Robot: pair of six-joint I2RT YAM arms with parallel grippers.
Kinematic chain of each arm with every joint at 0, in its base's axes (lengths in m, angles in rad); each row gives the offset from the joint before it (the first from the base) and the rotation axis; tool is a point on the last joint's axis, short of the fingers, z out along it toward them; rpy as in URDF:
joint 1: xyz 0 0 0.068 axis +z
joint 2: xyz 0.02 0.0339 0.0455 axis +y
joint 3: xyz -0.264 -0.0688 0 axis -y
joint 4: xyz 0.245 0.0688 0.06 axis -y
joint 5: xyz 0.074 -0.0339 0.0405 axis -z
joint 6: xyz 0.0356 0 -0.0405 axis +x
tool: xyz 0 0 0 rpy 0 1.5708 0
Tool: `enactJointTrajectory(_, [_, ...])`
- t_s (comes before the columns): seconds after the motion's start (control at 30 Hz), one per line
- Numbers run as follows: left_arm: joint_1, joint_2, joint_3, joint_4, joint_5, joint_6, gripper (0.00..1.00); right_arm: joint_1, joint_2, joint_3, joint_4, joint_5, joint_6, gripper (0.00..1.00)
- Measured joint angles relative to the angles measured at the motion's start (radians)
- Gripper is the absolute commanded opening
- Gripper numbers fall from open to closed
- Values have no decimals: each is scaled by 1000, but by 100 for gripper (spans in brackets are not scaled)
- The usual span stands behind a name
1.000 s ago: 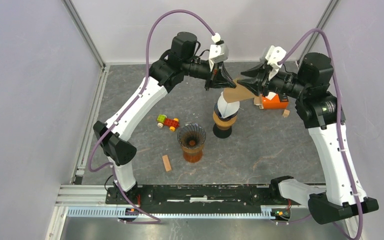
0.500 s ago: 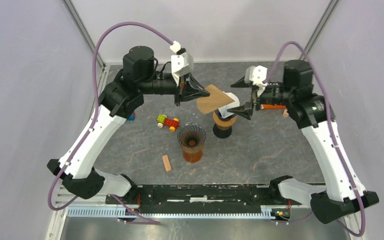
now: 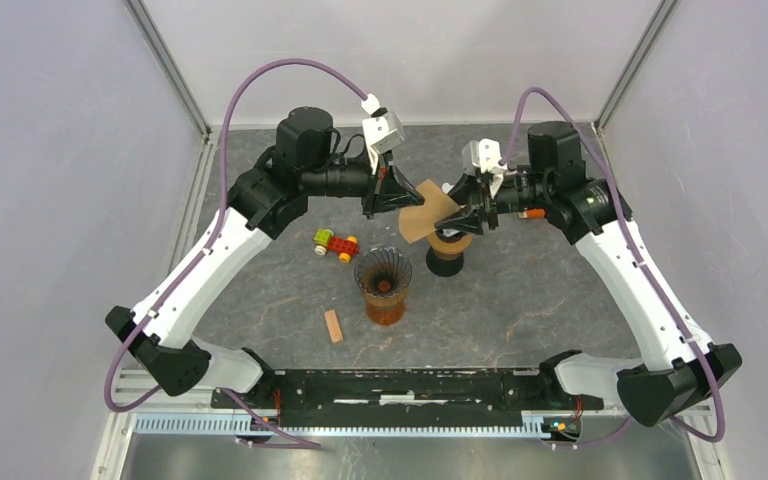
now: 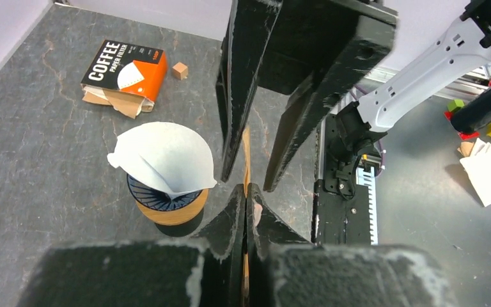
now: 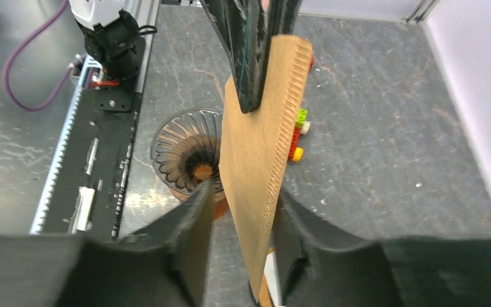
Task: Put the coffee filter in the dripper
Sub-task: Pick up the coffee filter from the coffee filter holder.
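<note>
My left gripper (image 3: 397, 196) is shut on a flat brown coffee filter (image 3: 426, 215), held in the air above the table. In the left wrist view the filter (image 4: 246, 150) shows edge-on between the closed fingers of that gripper (image 4: 246, 192). My right gripper (image 3: 457, 205) straddles the filter's other end. In the right wrist view its jaws (image 5: 243, 198) stand apart on either side of the filter (image 5: 262, 160), with a gap on each side. The empty glass dripper (image 3: 383, 272) stands below and to the left of the filter, also seen in the right wrist view (image 5: 185, 153).
A second dripper with a wooden collar (image 3: 448, 246) carries a white filter (image 4: 163, 160). An orange filter box (image 4: 124, 67) and a small wooden cube (image 4: 179, 70) lie at the back. A brick toy car (image 3: 335, 244) and a wooden block (image 3: 333, 326) lie near the glass dripper.
The left gripper carried the brown filter left. The right gripper opened wide, followed it leftward, and its jaws now straddle the filter's end, narrower than before.
</note>
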Motion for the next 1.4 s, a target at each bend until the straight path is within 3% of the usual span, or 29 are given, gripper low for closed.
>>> enactJointTrajectory(0.07, [-2,0,0,14,0,-11,4,0,5,-16,14,-1,16,15])
enactJointTrajectory(0.13, [-4,0,0,25,3,-19,35,0,12,-25,24,-3,28,0])
enactJointTrajectory(0.2, [-4,0,0,26,26,-23,63,0,16,-36,31,-3,23,0])
enactJointTrajectory(0.27, [-2,0,2,5,61,-2,76,0,12,-53,32,-9,5,0])
enactJointTrajectory(0.37, [5,-1,36,-113,92,86,77,0,-32,-133,50,-35,-47,0])
enactJointTrajectory(0.5, [13,-22,97,-292,108,251,68,2,-100,-214,26,-77,-127,0])
enactJointTrajectory(0.63, [14,-55,105,-366,108,327,66,12,-134,-254,3,-103,-199,0])
enactJointTrajectory(1.13, [-29,-47,-26,-191,50,288,63,19,-143,-293,-18,-134,-264,0])
enactJointTrajectory(1.4, [-33,-43,-32,-181,53,271,65,19,-143,-296,-18,-131,-259,0])
